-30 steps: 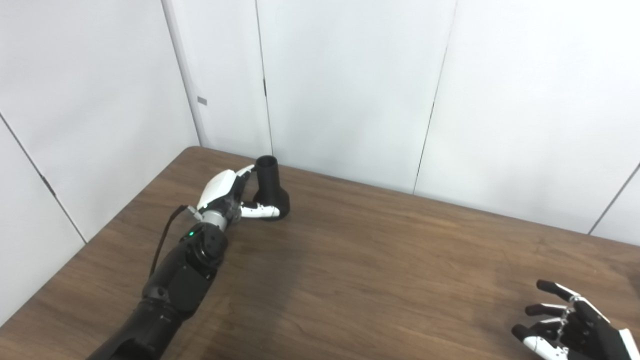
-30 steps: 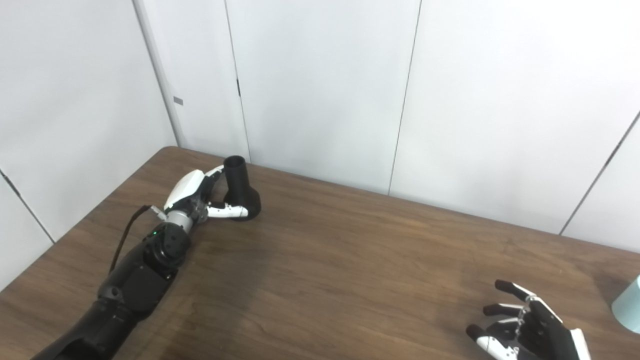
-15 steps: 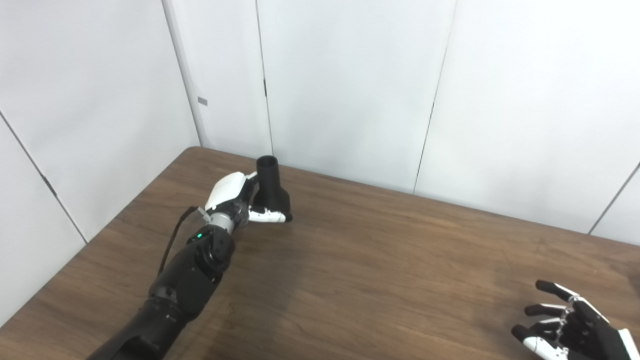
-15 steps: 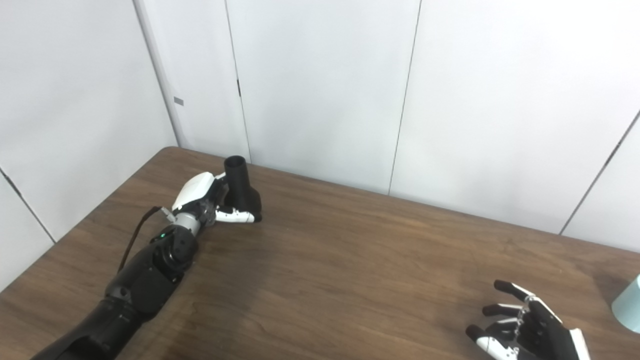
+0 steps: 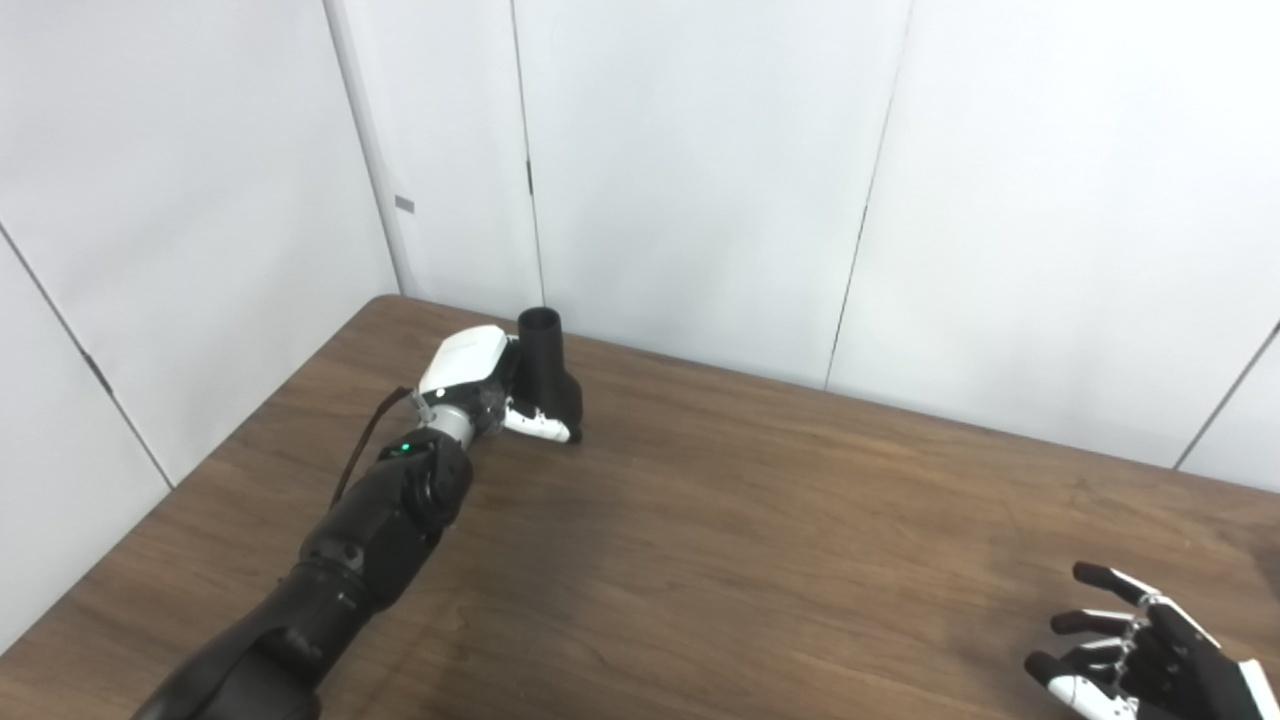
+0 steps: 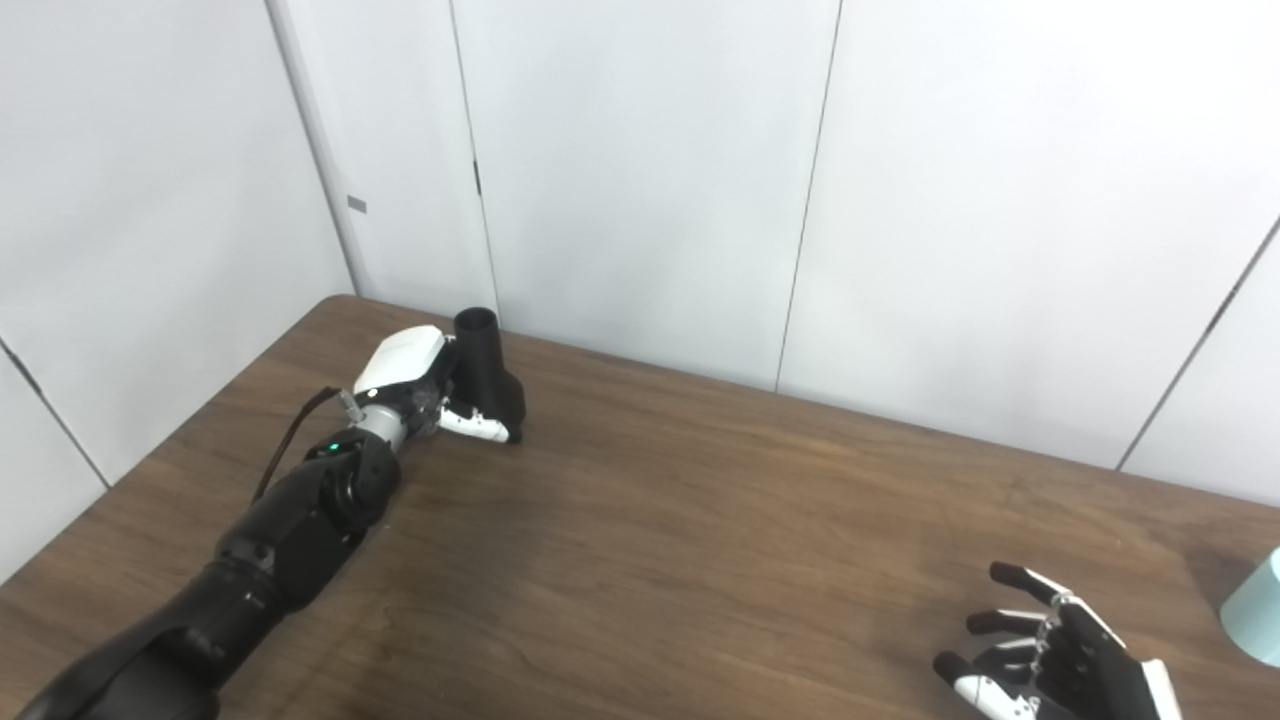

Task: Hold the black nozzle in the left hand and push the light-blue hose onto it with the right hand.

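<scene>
The black nozzle (image 5: 546, 362) stands upright on the wooden table (image 5: 760, 520) near its far left corner, narrow neck up. My left hand (image 5: 472, 378) is pressed against its left side. The white thumb lies across the front of the wide base, and the fingers are hidden behind the nozzle. My right hand (image 6: 1052, 658) rests low at the front right, fingers spread, holding nothing. In the right eye view, a piece of the light-blue hose (image 6: 1256, 620) shows at the picture's right edge, just right of that hand. The hose is outside the left eye view.
White wall panels (image 5: 700, 180) stand close behind the table's far edge and along its left side. Bare wood stretches between the two hands. The left forearm lies diagonally over the table's left part.
My left hand has slid forward and closed in on the nozzle, its thumb wrapping lower across the base. The nozzle has shifted slightly right. The right hand has stayed still.
</scene>
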You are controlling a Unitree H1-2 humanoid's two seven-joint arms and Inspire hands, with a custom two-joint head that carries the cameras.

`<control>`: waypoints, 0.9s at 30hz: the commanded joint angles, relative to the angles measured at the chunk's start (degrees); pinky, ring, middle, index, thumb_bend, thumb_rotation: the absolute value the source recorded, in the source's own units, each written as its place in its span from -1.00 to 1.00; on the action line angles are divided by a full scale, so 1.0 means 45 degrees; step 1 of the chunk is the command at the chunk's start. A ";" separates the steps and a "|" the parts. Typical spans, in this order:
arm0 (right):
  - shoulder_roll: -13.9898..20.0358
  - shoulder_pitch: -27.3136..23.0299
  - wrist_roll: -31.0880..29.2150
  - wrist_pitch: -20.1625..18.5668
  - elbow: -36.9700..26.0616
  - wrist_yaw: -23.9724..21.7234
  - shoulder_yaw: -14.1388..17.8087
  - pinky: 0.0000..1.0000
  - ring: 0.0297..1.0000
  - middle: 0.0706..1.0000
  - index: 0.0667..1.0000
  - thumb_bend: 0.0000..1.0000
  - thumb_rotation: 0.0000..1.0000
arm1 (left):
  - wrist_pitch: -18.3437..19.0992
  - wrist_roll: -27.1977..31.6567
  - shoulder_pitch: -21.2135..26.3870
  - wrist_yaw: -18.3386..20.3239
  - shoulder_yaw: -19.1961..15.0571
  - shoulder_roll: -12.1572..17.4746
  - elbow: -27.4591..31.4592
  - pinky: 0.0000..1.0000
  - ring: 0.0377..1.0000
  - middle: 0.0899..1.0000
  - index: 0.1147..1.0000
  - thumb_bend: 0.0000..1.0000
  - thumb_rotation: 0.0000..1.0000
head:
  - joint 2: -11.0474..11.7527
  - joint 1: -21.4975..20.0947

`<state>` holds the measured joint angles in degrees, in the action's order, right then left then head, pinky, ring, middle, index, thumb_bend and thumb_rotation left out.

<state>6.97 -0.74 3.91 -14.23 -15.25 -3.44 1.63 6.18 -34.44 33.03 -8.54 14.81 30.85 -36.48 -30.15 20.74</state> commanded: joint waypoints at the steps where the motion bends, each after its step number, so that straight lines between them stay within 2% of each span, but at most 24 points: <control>1: 0.0118 -0.0213 -0.0015 0.0088 -0.0495 0.0067 0.0108 -0.32 -0.21 0.02 0.41 0.03 -1.00 | -0.0210 0.0036 -0.0911 0.0565 0.0495 -0.0599 -0.0764 -0.60 -0.49 -0.18 -0.15 0.05 -1.00 | -0.0014 0.0009; 3: 0.0126 -0.0219 -0.0043 0.0138 -0.0436 0.0042 0.0116 -0.31 -0.21 0.02 0.41 0.03 -1.00 | -0.0385 0.0053 -0.0940 0.0193 0.0497 -0.0647 -0.0979 -0.68 -0.59 -0.16 -0.16 0.05 -1.00 | -0.0049 0.0006; 6: 0.0106 -0.0242 -0.0189 0.0161 -0.0407 -0.0011 0.0147 -0.29 -0.20 0.02 0.42 0.03 -1.00 | -0.0526 0.0075 -0.0944 -0.0127 0.0488 -0.0690 -0.1189 -0.59 -0.47 -0.27 -0.13 0.05 -1.00 | -0.0058 0.0017; 9: 0.0097 -0.0262 -0.0187 0.0218 -0.0375 -0.0007 0.0130 -0.26 -0.20 0.02 0.42 0.03 -1.00 | -0.0650 0.0149 -0.0993 -0.0344 0.0455 -0.0736 -0.1263 -0.59 -0.47 -0.29 -0.12 0.04 -1.00 | -0.0069 0.0020; 10: 0.0091 -0.0272 -0.0198 0.0266 -0.0348 -0.0007 0.0129 -0.26 -0.20 0.02 0.42 0.03 -1.00 | -0.0642 0.0159 -0.1006 -0.0361 0.0462 -0.0745 -0.1254 -0.60 -0.49 -0.23 -0.14 0.05 -1.00 | -0.0069 0.0020; 11: 0.0078 -0.0286 -0.0192 0.0288 -0.0323 0.0007 0.0127 -0.27 -0.20 0.02 0.42 0.03 -1.00 | -0.0657 0.0181 -0.1023 -0.0401 0.0465 -0.0765 -0.1260 -0.60 -0.48 -0.27 -0.12 0.04 -1.00 | -0.0075 0.0007; 13: 0.0063 -0.0309 -0.0155 0.0281 -0.0285 0.0036 0.0122 -0.28 -0.20 0.02 0.42 0.03 -1.00 | -0.0832 0.0218 -0.1082 -0.0523 0.0494 -0.0782 -0.1252 -0.68 -0.59 -0.19 -0.15 0.05 -1.00 | -0.0095 -0.0041; 14: 0.0052 -0.0315 -0.0157 0.0241 -0.0284 0.0041 0.0125 -0.28 -0.20 0.02 0.42 0.03 -1.00 | -0.0962 0.0234 -0.1111 -0.0610 0.0511 -0.0787 -0.1258 -0.64 -0.54 -0.17 -0.16 0.05 -1.00 | -0.0103 -0.0075; 16: 0.0026 -0.0328 -0.0214 0.0196 -0.0248 0.0028 0.0134 -0.28 -0.20 0.02 0.43 0.03 -1.00 | -0.1258 0.0149 -0.1181 -0.0747 0.0635 -0.0772 -0.1237 -0.59 -0.47 -0.27 -0.12 0.04 -1.00 | -0.0160 -0.0286; 18: 0.0044 -0.0336 -0.0204 0.0309 -0.0164 -0.0002 0.0096 -0.27 -0.21 0.02 0.43 0.03 -1.00 | -0.1383 -0.0292 -0.1287 -0.0832 0.1022 -0.0696 -0.0977 -0.52 -0.39 -0.29 -0.11 0.04 -1.00 | -0.0206 -0.0503; 21: 0.0104 -0.0352 -0.0247 0.0873 0.0291 -0.0045 0.0078 -0.27 -0.21 0.02 0.45 0.03 -1.00 | -0.1330 -0.0716 -0.1565 -0.0784 0.1541 -0.0726 -0.0209 -0.39 -0.21 -0.22 -0.13 0.05 -1.00 | -0.0271 -0.0879; 24: 0.0153 -0.0397 -0.0200 0.1622 0.0829 -0.0024 0.0065 -0.30 -0.21 0.02 0.44 0.03 -1.00 | -0.1392 -0.0506 -0.1929 -0.0547 0.1723 -0.0967 0.0753 -0.33 -0.17 -0.23 -0.14 0.05 -1.00 | -0.0346 -0.1327; 27: 0.0236 -0.0495 -0.0143 0.2605 0.1607 -0.0022 0.0049 -0.31 -0.21 0.02 0.41 0.03 -1.00 | -0.1735 -0.0332 -0.2331 -0.0275 0.2046 -0.1364 0.2154 -0.43 -0.23 -0.24 -0.13 0.05 -1.00 | -0.0418 -0.1774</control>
<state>7.08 -1.15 3.54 -6.38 -7.69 -3.64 1.67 1.25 -36.61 26.26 -16.54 19.65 29.77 -28.09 -31.90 13.28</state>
